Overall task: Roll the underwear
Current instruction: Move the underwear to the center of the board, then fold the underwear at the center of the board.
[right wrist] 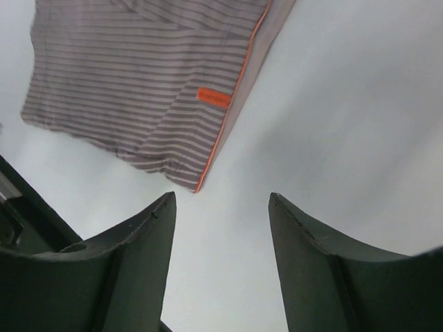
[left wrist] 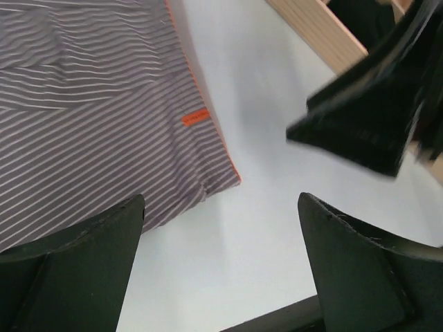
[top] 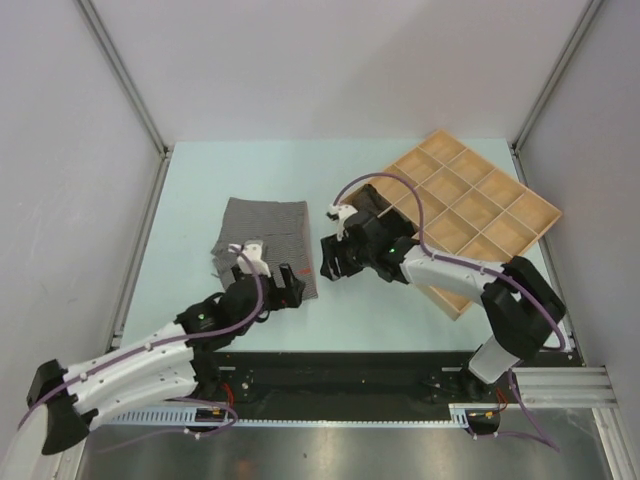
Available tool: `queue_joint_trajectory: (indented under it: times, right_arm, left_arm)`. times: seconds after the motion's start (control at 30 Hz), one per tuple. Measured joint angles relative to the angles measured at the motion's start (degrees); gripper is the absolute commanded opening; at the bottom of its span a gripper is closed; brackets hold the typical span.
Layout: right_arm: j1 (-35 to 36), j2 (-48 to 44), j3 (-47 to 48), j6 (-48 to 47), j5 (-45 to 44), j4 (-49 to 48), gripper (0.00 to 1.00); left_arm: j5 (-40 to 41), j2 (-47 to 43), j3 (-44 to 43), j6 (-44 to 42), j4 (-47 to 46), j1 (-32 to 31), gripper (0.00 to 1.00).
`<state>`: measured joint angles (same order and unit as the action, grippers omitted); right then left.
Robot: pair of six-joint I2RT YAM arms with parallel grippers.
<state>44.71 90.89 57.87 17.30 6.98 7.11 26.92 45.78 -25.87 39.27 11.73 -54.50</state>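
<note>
Table (top: pixel 200 180): a pale blue-green surface is carrying everything, walled in by white panels on three sides.
Wooden tray (top: pixel 498 172): it is lying at the far right of the table, turned at an angle, its grid of compartments facing up; the right arm is reaching across its near-left part.
Underwear (top: pixel 265 228): the heather grey striped brief is lying spread flat, left of the table's centre and apart from the tray, with bare table between them.
Left arm (top: pixel 150 355): it is stretching from its base at the near left toward the cloth's near right corner.
Right arm (top: pixel 450 268): it is bending from the near right and pointing left toward the same corner.
Left gripper (left wrist: pixel 221 263): its jaws are standing wide apart, holding nothing. One finger is hanging over the cloth's near edge and the other over bare table, with the cloth's corner showing between them; whether it is touching the cloth I cannot tell.
Right gripper (right wrist: pixel 221 235): its jaws are standing apart with only bare table showing in the gap, gripping nothing, just beside the cloth's corner.
Orange edge (right wrist: pixel 220 138): a thin line is running down the cloth's right side.
Orange tag (right wrist: pixel 213 97): it is sitting just inside that edge.
</note>
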Motion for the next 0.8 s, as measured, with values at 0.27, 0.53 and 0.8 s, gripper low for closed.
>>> queue_joint_trajectory:
  times: [0.27,0.53,0.8]
  right_arm:
    - [9.07,6.75,0.0,-6.47,-0.11,-2.47,0.54]
    - [10.97,9.33,-0.17,-17.22,-1.27,-7.06,0.52]
    - [11.13,11.82,-0.33,-24.57,-0.59,-8.68,0.51]
  left_arm:
    - [-0.66,-2.16,-1.31,4.37,12.66,14.51,0.95]
    - [-5.16,-6.19,-1.16,9.42,18.8,24.09,0.93]
    - [-5.25,-9.03,-0.35,16.37,25.73,24.44,0.91]
